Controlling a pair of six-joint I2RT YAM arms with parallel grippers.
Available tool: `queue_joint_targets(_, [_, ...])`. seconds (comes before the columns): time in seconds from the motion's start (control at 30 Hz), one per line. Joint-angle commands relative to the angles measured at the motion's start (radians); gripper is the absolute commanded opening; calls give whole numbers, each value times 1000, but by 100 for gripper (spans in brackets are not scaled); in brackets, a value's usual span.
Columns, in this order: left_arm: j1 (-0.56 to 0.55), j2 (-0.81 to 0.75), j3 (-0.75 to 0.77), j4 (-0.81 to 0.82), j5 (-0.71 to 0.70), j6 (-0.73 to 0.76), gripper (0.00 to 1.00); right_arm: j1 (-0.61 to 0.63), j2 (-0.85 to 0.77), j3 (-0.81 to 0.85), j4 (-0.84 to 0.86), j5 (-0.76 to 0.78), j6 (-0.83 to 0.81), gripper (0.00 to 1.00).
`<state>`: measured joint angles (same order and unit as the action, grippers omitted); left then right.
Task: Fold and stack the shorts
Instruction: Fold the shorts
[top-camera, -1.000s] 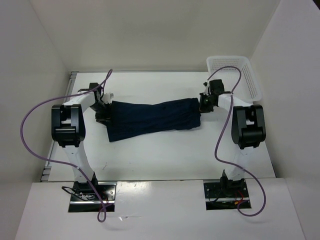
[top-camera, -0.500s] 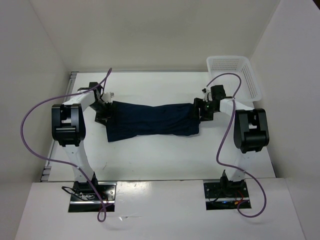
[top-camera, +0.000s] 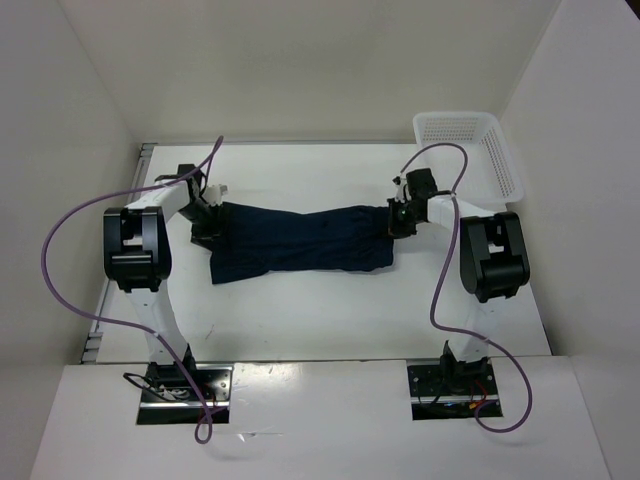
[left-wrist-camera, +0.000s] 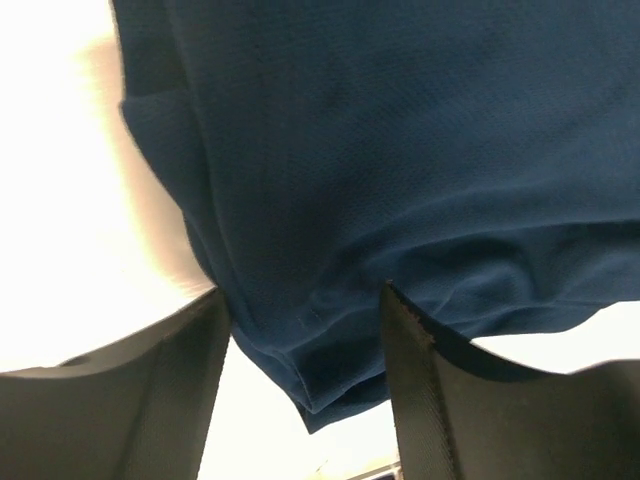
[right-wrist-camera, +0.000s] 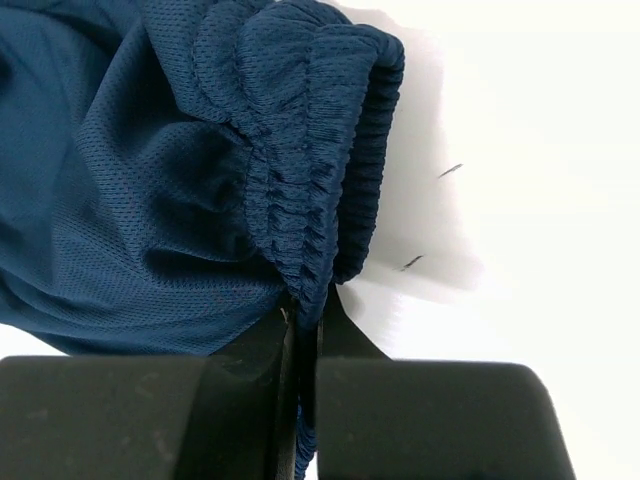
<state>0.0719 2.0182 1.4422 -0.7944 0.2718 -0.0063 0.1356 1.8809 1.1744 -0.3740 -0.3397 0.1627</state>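
Note:
The dark navy shorts (top-camera: 300, 240) lie stretched left to right across the white table (top-camera: 320, 310). My left gripper (top-camera: 207, 228) is at their left end. In the left wrist view its jaws (left-wrist-camera: 302, 300) stand apart, with a hem corner of the shorts (left-wrist-camera: 400, 150) hanging between the fingers (left-wrist-camera: 150, 390). My right gripper (top-camera: 393, 220) is at their right end. In the right wrist view it (right-wrist-camera: 303, 310) is shut on the gathered elastic waistband (right-wrist-camera: 320, 150) of the shorts (right-wrist-camera: 150, 200).
A white mesh plastic basket (top-camera: 470, 140) stands at the far right corner, behind the right arm. White walls close in the table on the left, back and right. Purple cables loop from both arms.
My right gripper has moved left with the waistband, so the shorts' right end has shifted left and the fabric is less taut. The left gripper has not moved.

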Motion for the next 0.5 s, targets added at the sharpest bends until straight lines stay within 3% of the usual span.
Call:
queue_joint_targets(0.0, [9, 51, -6, 20, 7, 6, 61, 9, -11, 65, -5, 83, -23, 0])
queue_joint_targets(0.07, [9, 60, -6, 20, 20, 6, 48, -24, -51, 99, -49, 93, -34, 0])
queue_joint_targets(0.17, [9, 83, 18, 1, 67, 6, 37, -74, -95, 146, -127, 70, -63, 0])
queue_joint_targets(0.37, [-72, 143, 127, -32, 141, 6, 50, -83, -167, 238, -265, 120, -144, 0])
queue_joint_targets(0.47, [-138, 184, 175, -32, 150, 6, 50, -83, -177, 292, -336, 142, -176, 0])
